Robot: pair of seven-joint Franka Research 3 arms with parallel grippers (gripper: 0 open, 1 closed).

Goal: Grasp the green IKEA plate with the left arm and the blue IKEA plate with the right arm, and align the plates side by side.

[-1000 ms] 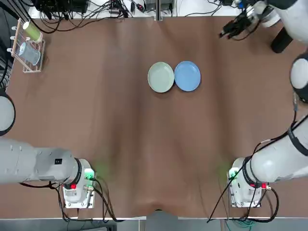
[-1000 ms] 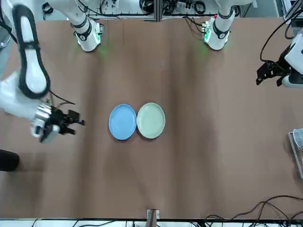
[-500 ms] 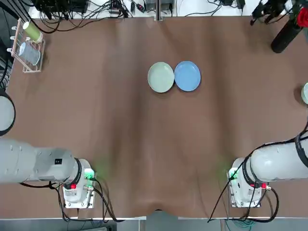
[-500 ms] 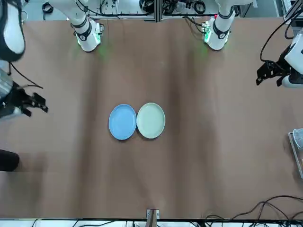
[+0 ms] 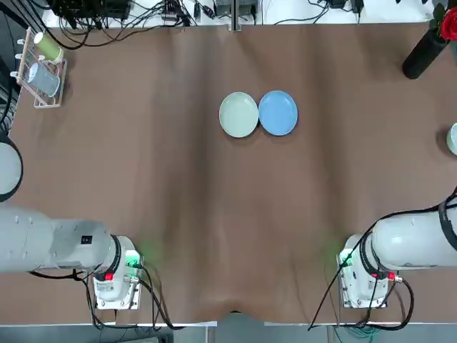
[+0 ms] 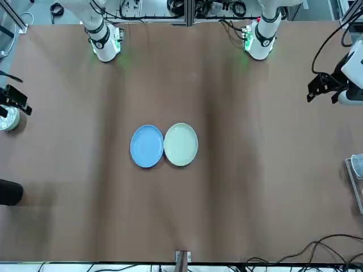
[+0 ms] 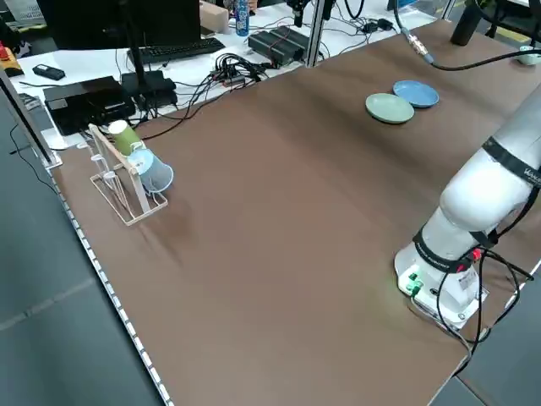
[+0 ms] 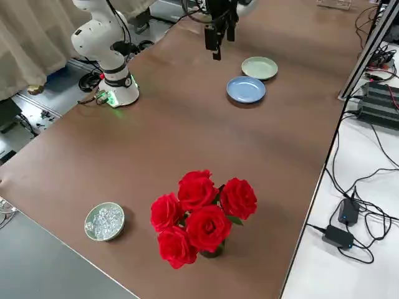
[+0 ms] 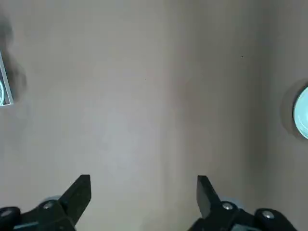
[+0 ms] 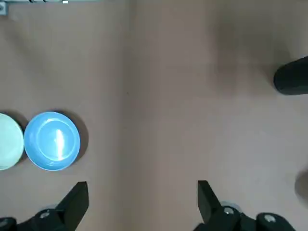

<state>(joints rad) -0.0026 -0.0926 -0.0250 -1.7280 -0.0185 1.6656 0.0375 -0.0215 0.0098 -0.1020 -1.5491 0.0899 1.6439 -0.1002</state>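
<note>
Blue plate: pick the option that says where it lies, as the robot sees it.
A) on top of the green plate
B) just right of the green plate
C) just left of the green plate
B: the top view shows the blue plate immediately right of the green plate.

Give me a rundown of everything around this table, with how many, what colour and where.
Green plate: one, pale green, upper middle of the top view
Blue plate: one, sky blue, beside the green plate, on its right
Rack: one, white, far left of the table
Cups: two, one green, one light blue, in the rack
Vase: one, black, upper right
Roses: several, red, in the vase
Bowl: one, pale green, right edge, clear pieces inside
Left gripper: one, black, open, over the table's left side
Right gripper: one, black, open, over the right side
</note>
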